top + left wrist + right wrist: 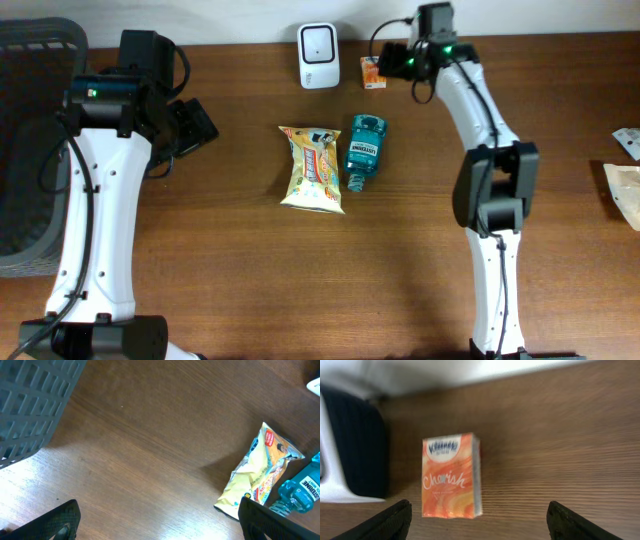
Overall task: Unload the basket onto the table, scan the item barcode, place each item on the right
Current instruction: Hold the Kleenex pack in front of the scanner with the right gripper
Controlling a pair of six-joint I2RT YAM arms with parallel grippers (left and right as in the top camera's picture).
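A small orange tissue pack (451, 476) lies flat on the wooden table beside the white scanner (340, 460). In the overhead view the pack (374, 72) sits just right of the scanner (318, 55) at the back. My right gripper (480, 527) hovers over the pack's near end, open, its fingers (390, 520) wide apart with nothing between them. It shows at the back in the overhead view (392, 64). My left gripper (160, 525) is open and empty over bare wood at the left (195, 128).
A yellow snack bag (313, 168) and a teal mouthwash bottle (364, 148) lie mid-table, also in the left wrist view as bag (260, 475) and bottle (302, 490). A dark basket (30, 140) stands at the left edge. Pale packets (625, 190) lie far right.
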